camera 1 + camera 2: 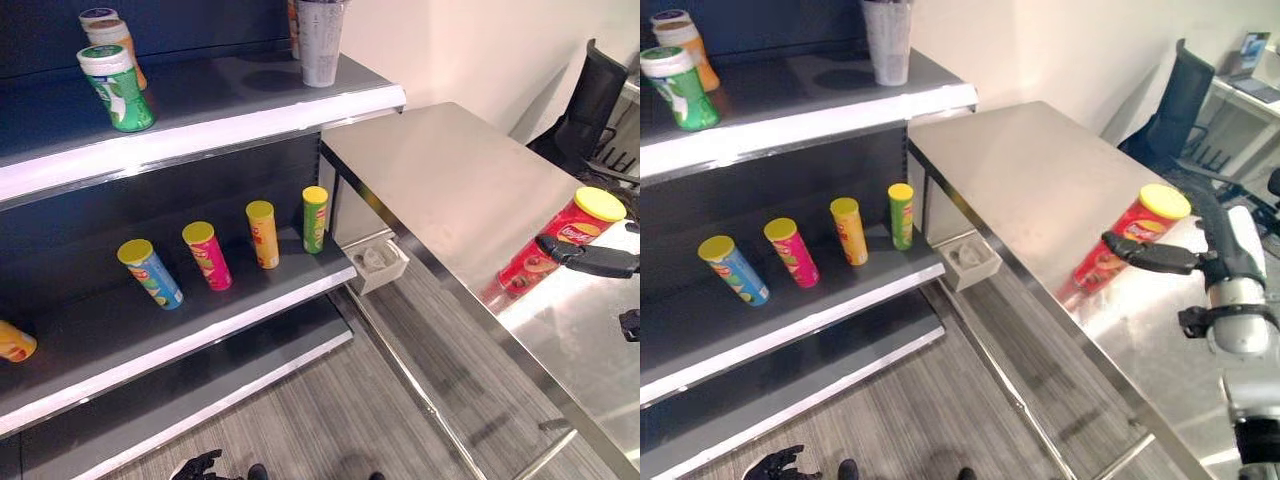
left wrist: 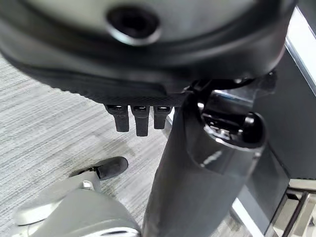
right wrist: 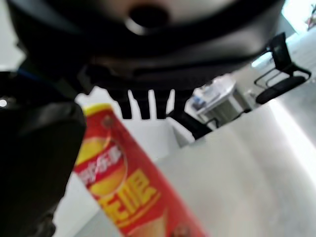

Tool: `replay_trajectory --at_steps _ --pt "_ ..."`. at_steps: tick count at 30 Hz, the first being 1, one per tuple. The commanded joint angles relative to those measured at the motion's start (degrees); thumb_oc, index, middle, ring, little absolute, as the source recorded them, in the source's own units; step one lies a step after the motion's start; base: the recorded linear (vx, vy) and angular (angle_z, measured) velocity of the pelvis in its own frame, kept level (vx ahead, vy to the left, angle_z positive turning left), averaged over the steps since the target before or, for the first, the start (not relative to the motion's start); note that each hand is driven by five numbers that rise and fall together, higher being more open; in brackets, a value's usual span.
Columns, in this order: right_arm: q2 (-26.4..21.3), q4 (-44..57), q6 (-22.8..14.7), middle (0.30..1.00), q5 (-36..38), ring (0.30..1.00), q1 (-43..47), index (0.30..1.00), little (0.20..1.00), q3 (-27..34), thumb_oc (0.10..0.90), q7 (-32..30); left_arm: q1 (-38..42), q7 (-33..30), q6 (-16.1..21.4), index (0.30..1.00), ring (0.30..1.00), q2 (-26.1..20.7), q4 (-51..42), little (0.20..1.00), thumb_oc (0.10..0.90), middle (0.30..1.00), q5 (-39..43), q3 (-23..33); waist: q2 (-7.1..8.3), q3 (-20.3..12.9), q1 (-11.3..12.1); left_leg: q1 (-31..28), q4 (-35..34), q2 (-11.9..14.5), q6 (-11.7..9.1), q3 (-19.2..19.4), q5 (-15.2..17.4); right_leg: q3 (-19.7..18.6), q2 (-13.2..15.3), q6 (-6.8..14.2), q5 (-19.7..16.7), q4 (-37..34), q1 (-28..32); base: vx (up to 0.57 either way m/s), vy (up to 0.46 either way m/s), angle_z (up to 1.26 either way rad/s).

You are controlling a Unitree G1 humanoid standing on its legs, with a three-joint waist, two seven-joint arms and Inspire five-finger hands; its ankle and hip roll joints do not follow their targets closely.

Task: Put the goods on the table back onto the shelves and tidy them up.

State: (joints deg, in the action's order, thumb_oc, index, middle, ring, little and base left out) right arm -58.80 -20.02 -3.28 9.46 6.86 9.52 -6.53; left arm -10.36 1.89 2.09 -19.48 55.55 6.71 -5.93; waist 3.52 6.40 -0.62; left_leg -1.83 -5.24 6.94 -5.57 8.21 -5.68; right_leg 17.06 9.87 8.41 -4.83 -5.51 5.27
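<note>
A red crisp tube (image 1: 1126,243) with a yellow lid stands on the steel table (image 1: 1040,180). The right hand (image 1: 1152,256) reaches to it, fingers straight, seemingly just touching its side. Five crisp tubes (image 1: 230,247) stand on the middle shelf (image 1: 150,340) (lids in view all yellow). The left hand (image 2: 136,118) hangs low, fingers relaxed.

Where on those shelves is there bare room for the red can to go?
The middle shelf is bare left of the blue can, as far as the orange can at the edge. The top shelf has room between the green tub and the grey cup. The four cans in a row are spaced apart. The red can stands at the right hand.
</note>
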Motion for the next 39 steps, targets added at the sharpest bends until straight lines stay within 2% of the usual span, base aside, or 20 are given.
replay_trajectory --at_steps 1,20,22,34,39 --pt "-4.49 -1.47 -2.24 0.9 0.09 0.9 9.82 0.9 0.9 3.13 0.8 -5.06 1.62 -0.38 0.44 0.9 0.9 -2.43 -1.02 0.9 0.8 0.9 0.5 -0.28 0.96 -1.47 2.9 -2.97 0.24 3.79 -2.32 1.12 5.1 0.71 0.43 2.5 2.31 0.51 -0.75 0.01 -0.009 0.1" --pt "-2.57 -5.26 -1.66 0.9 0.37 0.9 15.47 0.9 0.9 -1.73 0.8 -6.2 0.86 -0.95 0.11 0.9 0.9 -2.46 -1.45 0.9 0.8 0.9 0.57 -0.92 0.6 -1.66 4.39 -2.69 0.24 3.79 -2.42 -0.08 4.95 2.42 0.51 2.3 2.51 0.51 -0.03 0.0 -0.004 0.03" --pt "-2.44 -5.69 -1.6 0.3 0.44 0.3 16.44 0.3 0.3 -2.8 0.4 -6.04 0.81 -0.93 0.1 0.9 0.9 -2.49 -1.44 0.9 0.8 0.9 0.57 -0.94 0.64 -1.62 4.59 -2.58 0.24 3.77 -2.42 -0.15 4.9 2.53 0.48 2.28 2.53 0.51 -0.06 0.0 0.0 0.0" --pt "-2.12 -3.27 -1.56 0.3 -0.07 0.3 14.92 0.3 0.3 -1.29 0.4 -6.35 1.19 -1.29 0.02 0.9 0.9 -2.41 -1.06 0.9 0.8 0.9 0.61 -0.32 0.83 -1.82 4.52 -2.93 0.24 3.89 -2.45 -0.58 5.12 2.82 0.43 2.07 2.97 0.51 0.65 0.0 -0.004 0.03" --pt "-1.04 2.63 -2.22 0.3 -1.14 0.3 12.27 0.3 0.3 1.91 0.4 -6.93 1.22 -1.37 -0.1 0.9 0.9 -2.56 -1.79 0.9 0.8 0.9 0.6 0.64 0.59 -1.96 4.39 -3.17 0.24 4.34 -2.69 -0.73 5.01 2.77 -0.07 1.75 3.53 0.51 0.98 -0.01 -0.043 0.02"
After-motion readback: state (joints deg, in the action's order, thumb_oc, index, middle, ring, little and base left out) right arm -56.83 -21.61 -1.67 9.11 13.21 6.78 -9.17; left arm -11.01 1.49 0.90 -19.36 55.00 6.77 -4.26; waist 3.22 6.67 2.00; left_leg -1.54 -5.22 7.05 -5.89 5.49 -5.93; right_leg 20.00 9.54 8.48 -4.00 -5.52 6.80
